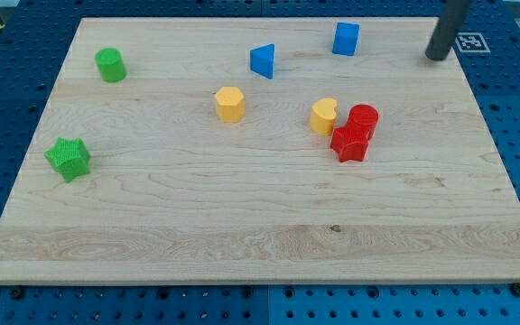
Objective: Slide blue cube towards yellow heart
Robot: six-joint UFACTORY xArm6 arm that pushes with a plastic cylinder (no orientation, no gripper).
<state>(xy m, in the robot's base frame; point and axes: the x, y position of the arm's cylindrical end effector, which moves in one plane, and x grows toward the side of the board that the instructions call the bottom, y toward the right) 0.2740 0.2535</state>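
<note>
The blue cube [346, 39] sits near the view's top edge of the wooden board [242, 226], right of centre. The yellow heart [324, 116] lies below it, toward the middle right, near a red cylinder [364, 119] and close to a red star [350, 143]. My tip [436, 56] is the lower end of a dark rod at the view's top right, to the right of the blue cube and apart from it.
A blue triangular block [263, 61] lies left of the blue cube. A yellow hexagonal block [229, 104] sits near the centre. A green cylinder [111, 65] is at the top left and a green star [69, 158] at the left edge.
</note>
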